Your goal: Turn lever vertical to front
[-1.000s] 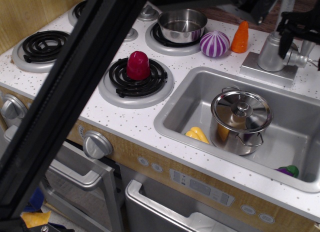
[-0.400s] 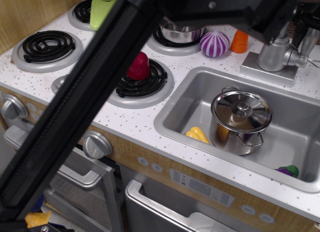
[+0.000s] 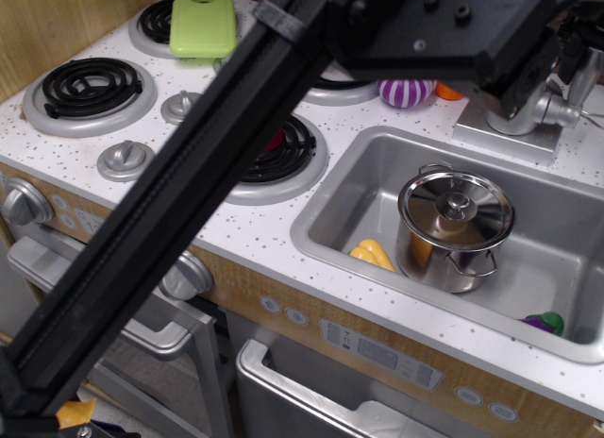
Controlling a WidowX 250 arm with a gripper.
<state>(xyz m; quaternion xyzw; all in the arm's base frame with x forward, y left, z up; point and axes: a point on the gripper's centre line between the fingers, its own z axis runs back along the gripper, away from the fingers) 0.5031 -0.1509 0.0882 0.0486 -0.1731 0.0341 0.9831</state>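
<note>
Down at the front, nearest to us, a long black arm (image 3: 189, 202) cuts across the picture from the low left corner up to the top right. Behind it is the sink (image 3: 349, 188), and I will say where things are from the sink.

Inside the sink stands a shiny pot (image 3: 453, 230) with its lid on. A yellow toy (image 3: 374, 254) lies just left of the pot, on the sink floor. A small purple and green toy (image 3: 545, 321) sits in the sink's near right corner.

Left of the sink are black stove rings (image 3: 87, 85) and two little grey caps (image 3: 125, 158). Far left and back lies a green board (image 3: 202, 25). A striped purple ball (image 3: 406, 92) peeks out behind the sink, just under the arm.

Behind the sink, at its far right, is the tap (image 3: 522, 117) on a flat grey base. The lever (image 3: 563, 110) is a short grey stub sticking out sideways to the right from the thick part of the tap.

The gripper (image 3: 564, 43) is right above the tap, close to the lever. It is partly cut off by the picture edge, its fingers are open, but I cannot tell if they touch the lever.

I think the job is only starting. The arm has got to the tap, but the lever looks like it points sideways, not to the front. Grabbing it and turning it is what is left
</note>
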